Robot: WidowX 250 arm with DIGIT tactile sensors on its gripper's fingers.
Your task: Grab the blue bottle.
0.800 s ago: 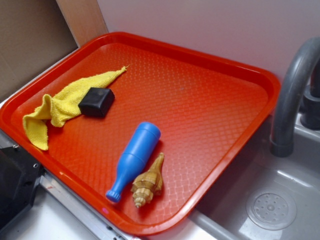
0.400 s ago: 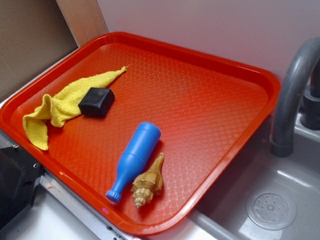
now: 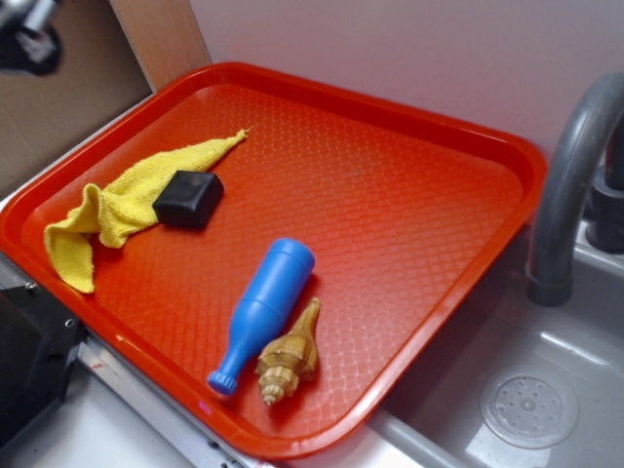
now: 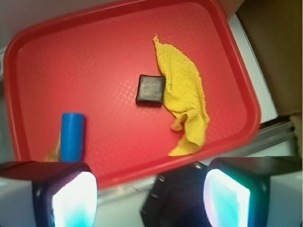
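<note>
Blue bottle (image 3: 263,310) lies flat on the red tray (image 3: 419,127), seashell (image 3: 287,359) touching.
Looks light, stiff, slippery; take the thick body. Jaws wide open, empty.

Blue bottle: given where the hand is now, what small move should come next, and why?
Probably travel over the red tray toward the blue bottle. The hand looks open, holds nothing, and sits high off the tray's edge. The bottle lies on its side beside the seashell, so I'd come down over its wide body, clear of the shell.
</note>
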